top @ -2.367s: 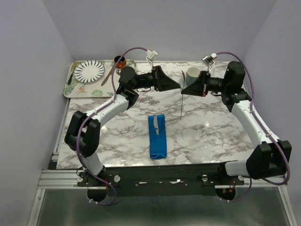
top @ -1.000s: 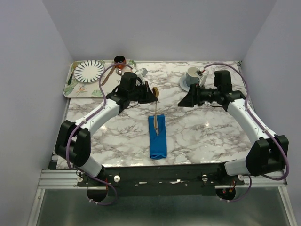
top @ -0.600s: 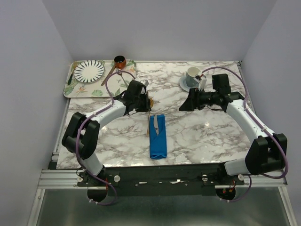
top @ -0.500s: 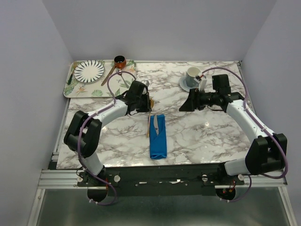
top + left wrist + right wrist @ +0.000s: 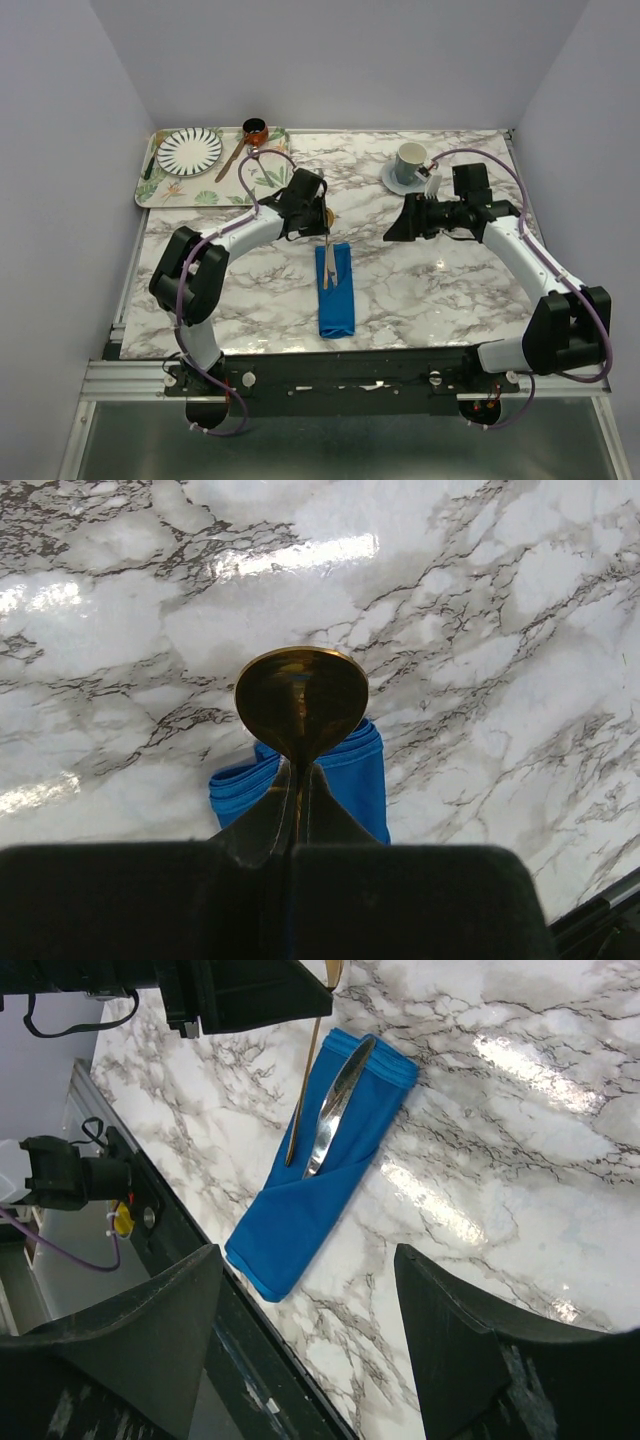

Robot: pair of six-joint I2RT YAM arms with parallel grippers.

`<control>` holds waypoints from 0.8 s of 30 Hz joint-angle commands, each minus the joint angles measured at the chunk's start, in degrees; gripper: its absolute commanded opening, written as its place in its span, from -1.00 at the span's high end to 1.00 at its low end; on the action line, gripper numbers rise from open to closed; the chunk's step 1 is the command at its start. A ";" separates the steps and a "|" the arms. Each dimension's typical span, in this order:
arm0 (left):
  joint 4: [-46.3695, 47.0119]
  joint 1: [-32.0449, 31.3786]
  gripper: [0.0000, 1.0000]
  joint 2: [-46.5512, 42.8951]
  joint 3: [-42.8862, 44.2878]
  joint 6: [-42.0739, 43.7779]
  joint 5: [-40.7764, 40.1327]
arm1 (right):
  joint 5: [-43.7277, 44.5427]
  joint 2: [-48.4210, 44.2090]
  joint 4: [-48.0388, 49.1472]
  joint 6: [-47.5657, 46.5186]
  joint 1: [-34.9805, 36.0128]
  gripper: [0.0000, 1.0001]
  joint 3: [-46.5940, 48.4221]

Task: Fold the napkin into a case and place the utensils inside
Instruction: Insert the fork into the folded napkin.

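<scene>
Gold spoon (image 5: 300, 695), pinched by left fingers (image 5: 252, 830), slants lengthwise over case (image 5: 337, 300); right fingers (image 5: 460, 1340) spread.

This is looking like a robot lab cell: plain walls (image 5: 60, 150) are closing in a marble table (image 5: 430, 290) on three sides, a metal rail (image 5: 120, 378) is running along its near edge, and two cabled arms (image 5: 235, 232) are standing there.

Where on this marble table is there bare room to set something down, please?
Bare marble lies between the narrow royal-blue cloth case and the right arm, and between the case and the left arm. It is crowded at the case's far end, where the left gripper holds the shiny gold-coloured spoon, and on the leaf-patterned tray.
</scene>
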 commanded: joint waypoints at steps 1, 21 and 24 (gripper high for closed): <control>-2.18 -1.46 1.00 1.54 2.69 -2.14 -2.05 | 1.59 -2.27 -1.75 -1.32 -0.70 -0.55 -1.16; -5.26 -4.01 1.00 -1.89 -2.67 -6.01 -1.87 | 1.85 -2.80 -3.25 -2.28 -1.32 -0.55 -1.69; -5.70 -4.27 1.00 -2.33 -3.29 -6.45 -1.87 | 1.94 -2.80 -3.33 -2.46 -1.32 -0.55 -1.60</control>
